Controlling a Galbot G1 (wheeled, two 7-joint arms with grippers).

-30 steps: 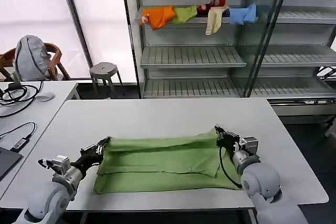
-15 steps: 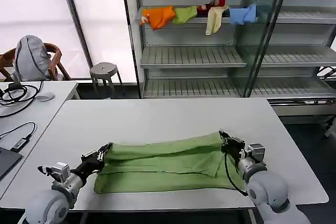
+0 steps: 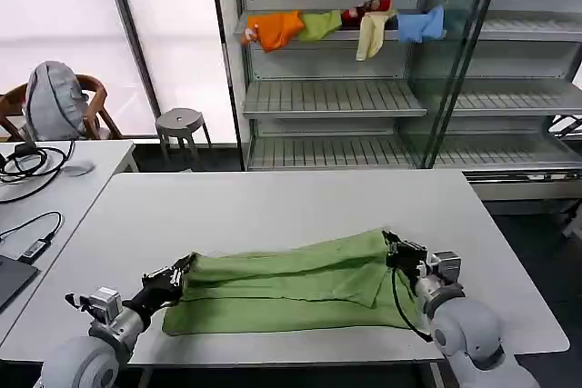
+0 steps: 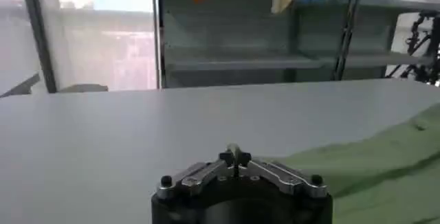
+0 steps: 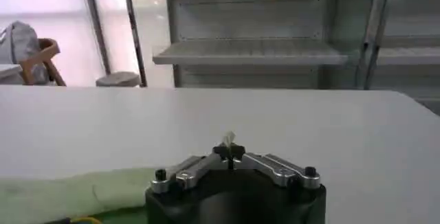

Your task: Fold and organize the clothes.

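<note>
The light green shirt lies in a long folded band across the near half of the grey table. My left gripper is shut on the upper layer at the band's left end. My right gripper is shut on the same layer at the right end. The left gripper has its tips pressed together on a sliver of pale cloth, with the shirt spreading off to one side. The right gripper also pinches a small tuft of fabric, and the shirt lies beside it.
Behind the table stands a metal shelf rack with small orange, green, yellow, red and blue garments on its top shelf. A side table with cables stands to the left, with a stool and a chair behind it.
Both grippers have drawn back toward the table's near edge, bringing the shirt's upper layer with them. The band of cloth is now narrower.
</note>
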